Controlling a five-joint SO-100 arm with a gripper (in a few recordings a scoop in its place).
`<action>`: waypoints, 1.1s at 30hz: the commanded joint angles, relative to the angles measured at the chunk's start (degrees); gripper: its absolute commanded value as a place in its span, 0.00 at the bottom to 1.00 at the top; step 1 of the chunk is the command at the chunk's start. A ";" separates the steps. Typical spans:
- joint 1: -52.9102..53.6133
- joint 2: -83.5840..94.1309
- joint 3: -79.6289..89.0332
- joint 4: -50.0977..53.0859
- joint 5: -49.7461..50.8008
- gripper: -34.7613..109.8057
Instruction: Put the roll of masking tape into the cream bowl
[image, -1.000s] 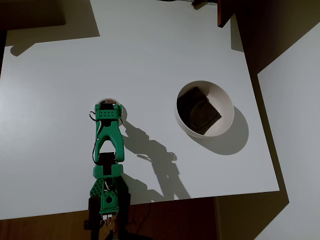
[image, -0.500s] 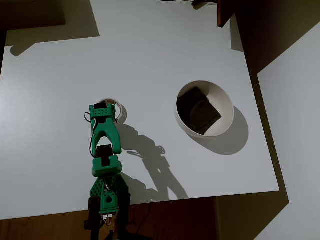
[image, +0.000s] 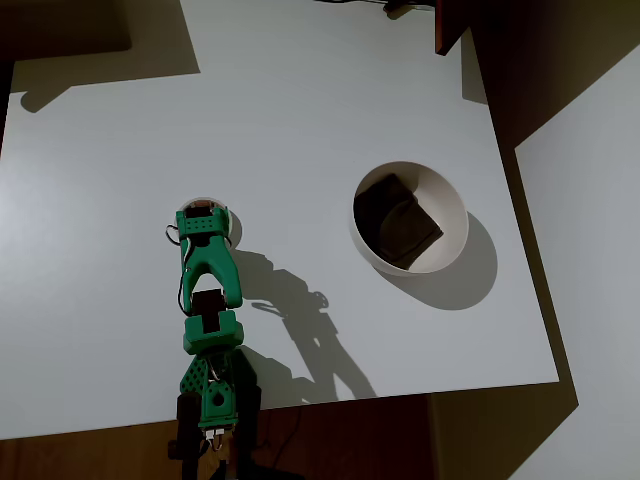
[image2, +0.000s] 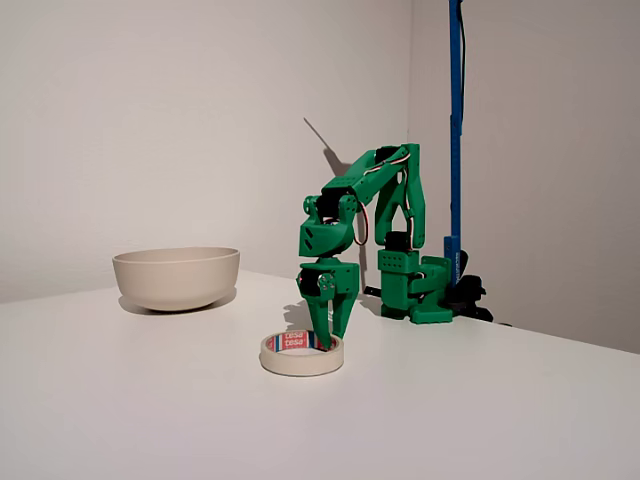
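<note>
The roll of masking tape (image2: 301, 354) lies flat on the white table, a cream ring with red marks inside its core. In the overhead view the roll of masking tape (image: 232, 226) shows only as a pale sliver beside the green wrist. My gripper (image2: 329, 340) points straight down with its fingertips nearly meeting at the ring's far right wall; I cannot make out whether they clamp it. From above, the gripper (image: 204, 213) sits over the ring. The cream bowl (image: 455, 200) with a dark square patch at its bottom stands well to the right, and the cream bowl (image2: 176, 277) stands left of the arm in the fixed view.
The arm's base (image: 212, 400) sits at the table's near edge in the overhead view. A blue pole (image2: 455, 150) on a dark foot rises behind the base. The table (image: 300, 100) ends just right of the bowl, with a dark brown block (image: 450, 25) at its top corner.
The gripper head has shifted left and slightly toward the base over the tape, and the visible part of the ring has shrunk. The bowl has not moved.
</note>
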 joint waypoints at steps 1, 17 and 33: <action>-0.97 1.76 -2.81 -0.09 0.00 0.18; 1.14 40.17 -2.99 14.15 1.23 0.18; 19.95 67.94 -8.53 27.42 0.09 0.18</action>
